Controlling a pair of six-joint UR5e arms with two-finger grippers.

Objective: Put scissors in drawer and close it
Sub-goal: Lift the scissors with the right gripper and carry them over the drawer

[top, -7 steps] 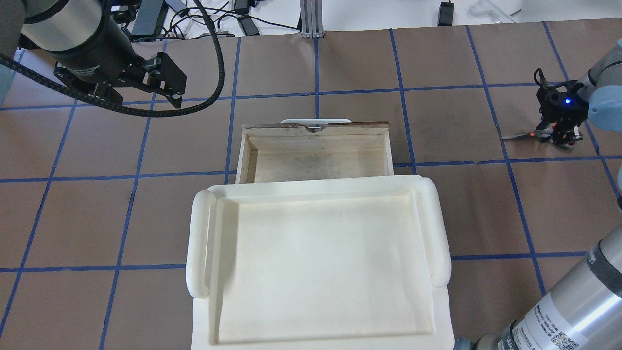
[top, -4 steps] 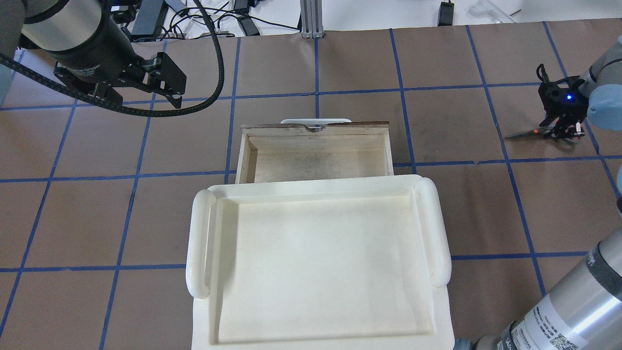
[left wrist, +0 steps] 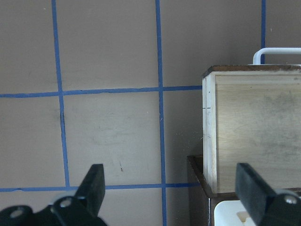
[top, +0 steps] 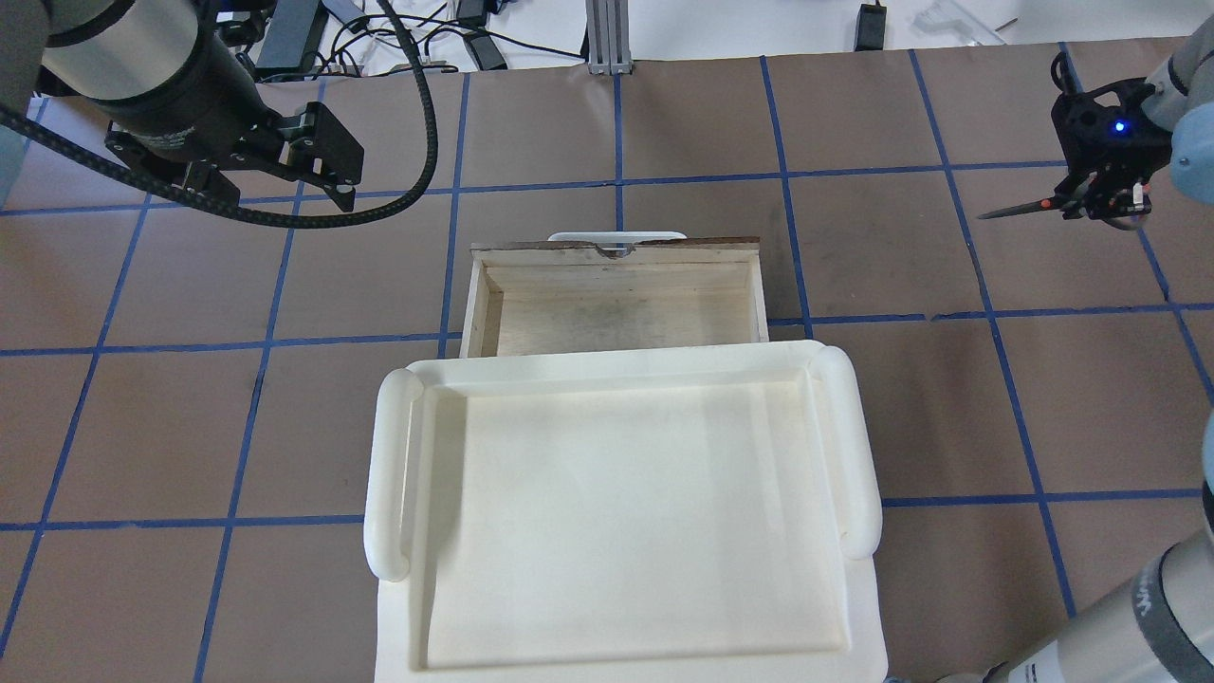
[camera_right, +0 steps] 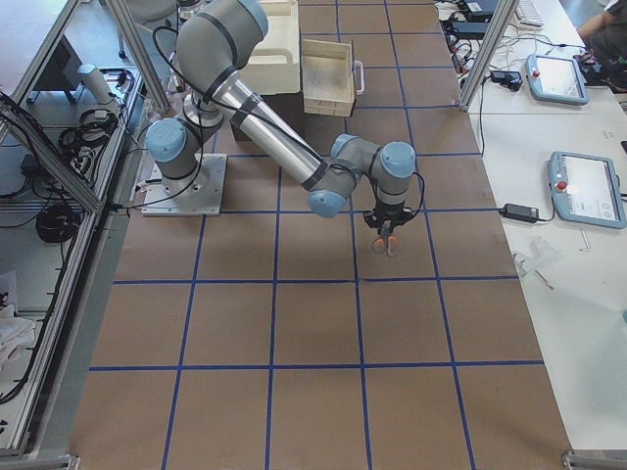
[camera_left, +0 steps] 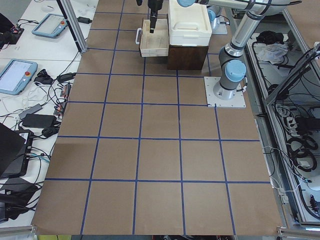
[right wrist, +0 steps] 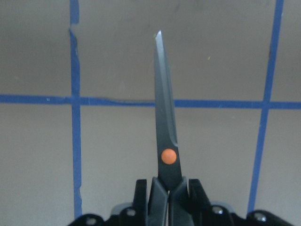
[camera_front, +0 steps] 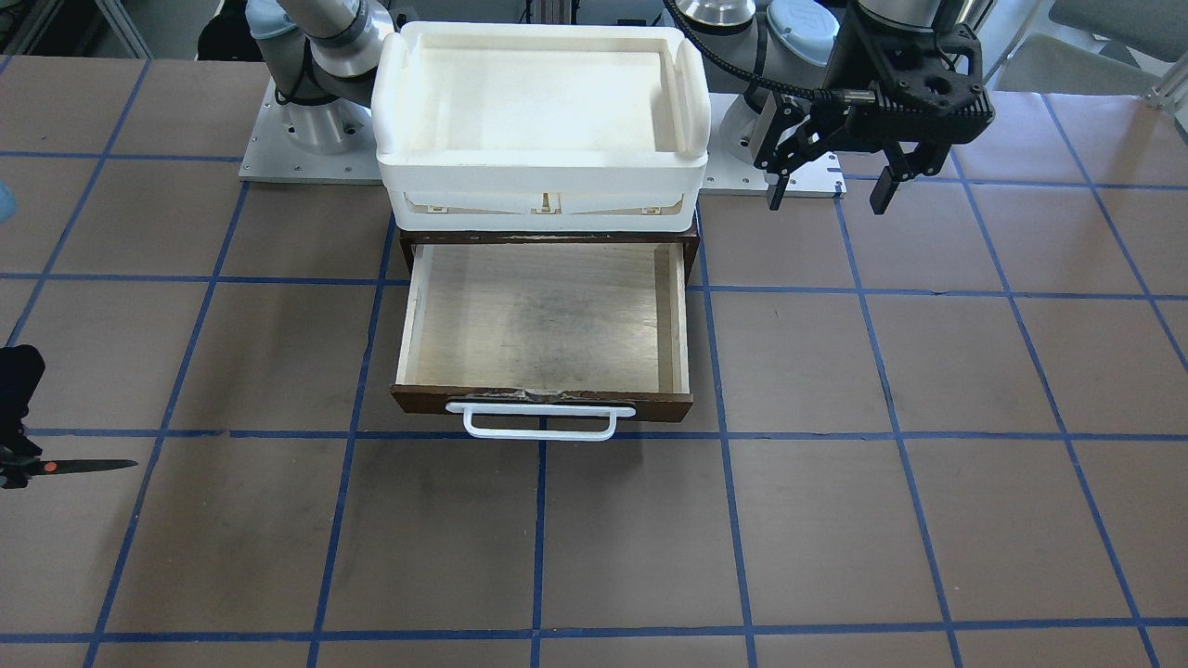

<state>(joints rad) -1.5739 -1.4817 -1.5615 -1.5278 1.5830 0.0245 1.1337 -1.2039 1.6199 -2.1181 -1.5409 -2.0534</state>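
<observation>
The scissors [top: 1032, 206] hang off the table at the far right, held by their handles in my shut right gripper [top: 1100, 202], blades pointing toward the drawer. The right wrist view shows the closed dark blades and orange pivot dot of the scissors [right wrist: 165, 132] between the fingers of the gripper [right wrist: 168, 188]. They also show at the left edge of the front view [camera_front: 74, 466]. The drawer [top: 616, 249] is pulled open and empty, with its white handle [camera_front: 538, 422] on the far side. My left gripper [camera_front: 826, 197] is open and empty, hovering to the left of the drawer [left wrist: 254, 127].
A large white plastic tray [top: 389, 474] sits on top of the dark cabinet behind the drawer. Brown table paper with a blue tape grid surrounds them. Cables and devices lie beyond the table's far edge [top: 398, 38].
My right gripper has risen with the scissors and shifted toward the table's far side. The left arm and the drawer have not moved.
</observation>
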